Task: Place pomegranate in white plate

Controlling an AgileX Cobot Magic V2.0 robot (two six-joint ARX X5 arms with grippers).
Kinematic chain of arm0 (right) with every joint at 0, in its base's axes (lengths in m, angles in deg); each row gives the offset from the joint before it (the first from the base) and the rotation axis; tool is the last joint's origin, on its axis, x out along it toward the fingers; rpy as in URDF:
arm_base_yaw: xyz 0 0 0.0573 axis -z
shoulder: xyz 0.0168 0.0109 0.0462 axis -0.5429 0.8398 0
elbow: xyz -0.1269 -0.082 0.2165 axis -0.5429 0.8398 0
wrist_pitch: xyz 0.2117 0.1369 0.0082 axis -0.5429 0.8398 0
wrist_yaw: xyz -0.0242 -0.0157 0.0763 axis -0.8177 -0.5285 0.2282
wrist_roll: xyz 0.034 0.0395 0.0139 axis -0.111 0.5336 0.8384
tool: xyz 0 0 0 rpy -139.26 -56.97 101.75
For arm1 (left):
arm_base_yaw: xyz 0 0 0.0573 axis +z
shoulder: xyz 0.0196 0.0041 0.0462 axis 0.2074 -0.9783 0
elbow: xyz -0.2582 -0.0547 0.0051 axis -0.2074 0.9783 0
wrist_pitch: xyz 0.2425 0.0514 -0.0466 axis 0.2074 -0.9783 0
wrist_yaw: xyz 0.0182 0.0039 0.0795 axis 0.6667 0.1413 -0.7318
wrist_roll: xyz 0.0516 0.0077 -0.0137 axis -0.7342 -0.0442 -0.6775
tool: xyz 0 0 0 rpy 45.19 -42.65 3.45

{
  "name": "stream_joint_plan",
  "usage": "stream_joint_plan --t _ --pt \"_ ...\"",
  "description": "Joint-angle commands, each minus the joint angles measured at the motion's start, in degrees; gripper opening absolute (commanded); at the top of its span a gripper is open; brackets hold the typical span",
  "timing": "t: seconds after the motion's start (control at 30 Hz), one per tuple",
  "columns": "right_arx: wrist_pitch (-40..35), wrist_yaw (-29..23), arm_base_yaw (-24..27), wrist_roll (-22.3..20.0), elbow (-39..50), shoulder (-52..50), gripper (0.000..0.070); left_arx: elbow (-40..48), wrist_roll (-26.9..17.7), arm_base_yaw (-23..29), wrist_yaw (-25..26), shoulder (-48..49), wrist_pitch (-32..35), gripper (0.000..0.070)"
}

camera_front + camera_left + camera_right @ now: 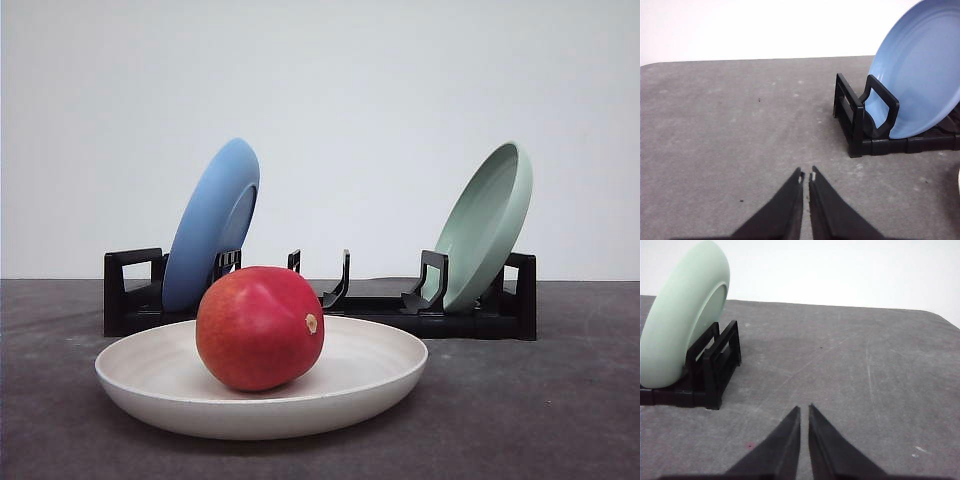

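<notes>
Front and centre on the grey table (pixel 560 420), the pomegranate (pixel 259 327) sits inside the white plate (pixel 385 375), resting on the plate's shallow floor a little to the left of its middle. Glossy red skin, and the small pale tan stem spot faces right and toward the camera. The plate lies flat on the table, much wider than the fruit, its raised rim clear all the way round.

Behind it runs a black dish rack (pixel 480 320), stretching across the back of the table. A blue plate (pixel 213 225) stands propped in the rack's left end, leaning to the right. A pale green plate (pixel 486 225) stands in the right end, leaning right as well. The slots between the two stand free, their black uprights in plain sight.

Over to the left wrist view: the left gripper (pixel 806 177) hangs low over bare table, its two black fingers drawn together with only a thin slit between the tips, nothing held. The blue plate and the rack's end are off to one side of it, well apart.

Right wrist view now: the right gripper (pixel 804 409) shows the same picture, fingers nearly touching and holding nothing, above bare grey surface, with the pale green plate standing in the rack's end some way off.
</notes>
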Motion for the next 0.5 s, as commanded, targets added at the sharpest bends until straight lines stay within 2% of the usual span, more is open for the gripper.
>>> stream_joint_plan --t 0.0,0.47 --pt "-0.55 -0.15 0.07 -0.2 0.22 0.07 0.0024 0.55 0.2 0.09 -0.2 0.04 0.79 0.0" --pt "-0.55 -0.15 0.07 -0.2 0.22 0.07 0.0024 0.55 0.2 0.09 -0.2 0.04 0.79 0.0"
